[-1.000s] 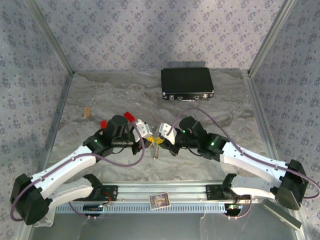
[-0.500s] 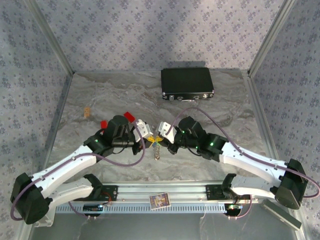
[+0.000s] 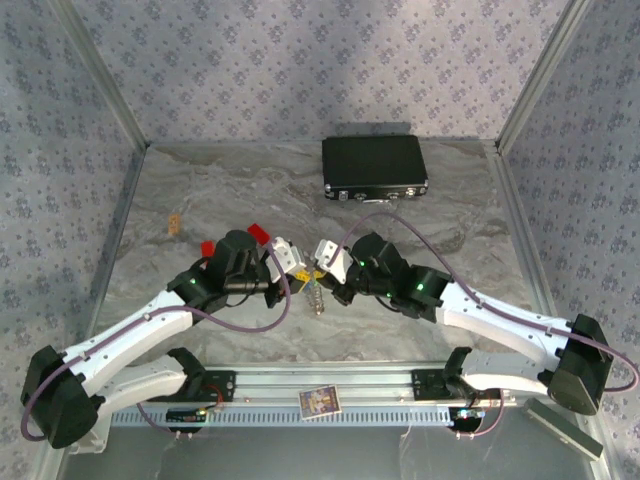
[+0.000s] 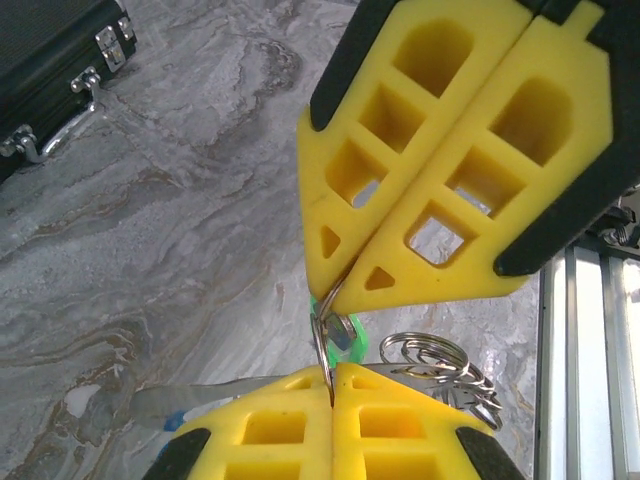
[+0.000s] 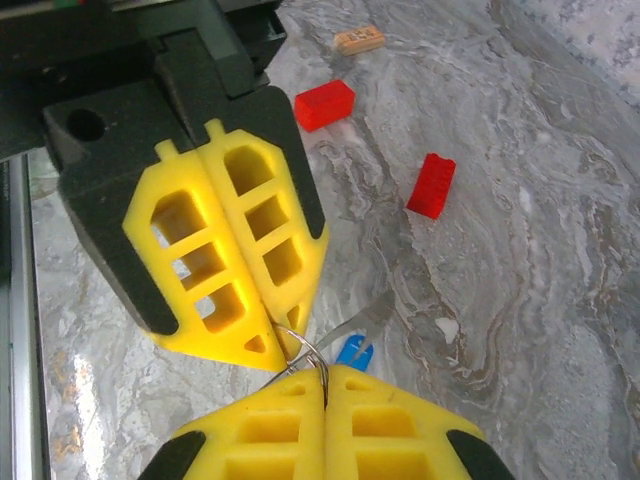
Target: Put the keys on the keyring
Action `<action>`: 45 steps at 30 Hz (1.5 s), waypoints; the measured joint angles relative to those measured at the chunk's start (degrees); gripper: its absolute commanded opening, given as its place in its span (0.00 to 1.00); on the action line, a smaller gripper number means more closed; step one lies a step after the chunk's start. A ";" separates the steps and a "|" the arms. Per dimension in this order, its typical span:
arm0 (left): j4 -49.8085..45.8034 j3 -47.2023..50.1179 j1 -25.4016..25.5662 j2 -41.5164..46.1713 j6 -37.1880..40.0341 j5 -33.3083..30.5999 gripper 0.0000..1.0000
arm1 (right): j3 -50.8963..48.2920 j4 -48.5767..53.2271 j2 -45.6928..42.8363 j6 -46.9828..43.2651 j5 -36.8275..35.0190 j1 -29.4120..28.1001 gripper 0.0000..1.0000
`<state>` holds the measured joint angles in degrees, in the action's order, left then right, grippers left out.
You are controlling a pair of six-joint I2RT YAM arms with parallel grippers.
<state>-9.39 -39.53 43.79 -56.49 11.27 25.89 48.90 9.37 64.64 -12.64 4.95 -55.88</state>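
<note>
My left gripper (image 3: 299, 268) and right gripper (image 3: 322, 267) meet tip to tip above the middle of the table. Both are shut on the same thin silvery loop of the keyring (image 4: 322, 335). In the left wrist view my left gripper (image 4: 333, 372) pinches the loop from below and the right gripper (image 4: 345, 277) from above. The green key (image 4: 350, 338) hangs on the loop just behind it, and a bunch of coiled silver rings (image 4: 445, 365) lies to its right. In the right wrist view the keyring (image 5: 303, 352) spans both tips, with the blue key (image 5: 355, 352) and its blade just beyond. The keys dangle below the grippers (image 3: 316, 296).
A black case (image 3: 375, 167) lies at the back of the table. Two red blocks (image 3: 259, 232) (image 3: 207, 247) and a small tan block (image 3: 175, 222) sit left of the grippers. A small card (image 3: 320, 402) rests on the front rail.
The right gripper has moved slightly towards the back of the table. The hanging keys have shifted slightly with it.
</note>
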 measured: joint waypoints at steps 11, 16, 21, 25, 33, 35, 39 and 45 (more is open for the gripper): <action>1.66 -0.11 0.92 0.00 0.07 -3.52 0.00 | 1.95 2.64 0.55 2.80 -1.81 -0.11 0.01; 2.45 -0.09 1.73 0.00 0.07 -5.49 0.00 | 1.92 2.62 0.55 3.13 -1.46 0.42 0.18; 3.28 -0.04 2.43 0.00 0.28 -6.05 0.00 | 1.14 2.56 -0.17 3.26 -0.85 2.64 0.32; 4.57 1.14 2.89 0.20 1.36 -5.99 0.00 | -1.16 2.27 -2.86 2.78 2.38 6.78 0.39; 8.07 5.53 3.26 2.29 4.20 -5.42 0.00 | -3.72 1.18 -5.53 -3.02 17.64 10.05 0.40; 8.81 6.10 3.26 2.60 4.63 -5.11 0.00 | -4.28 0.44 -5.46 -4.50 20.13 9.73 0.40; 9.66 6.49 3.26 2.62 5.22 -4.44 0.00 | -4.63 -1.05 -4.31 -6.27 22.01 8.57 0.40; 10.78 7.48 3.39 2.69 5.64 -3.37 0.00 | -4.63 -1.97 -0.50 -7.39 20.72 7.17 0.34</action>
<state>1.39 -32.05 47.18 -53.80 16.91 22.52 44.27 7.40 64.14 -20.03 25.67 -48.71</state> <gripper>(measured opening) 0.046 0.361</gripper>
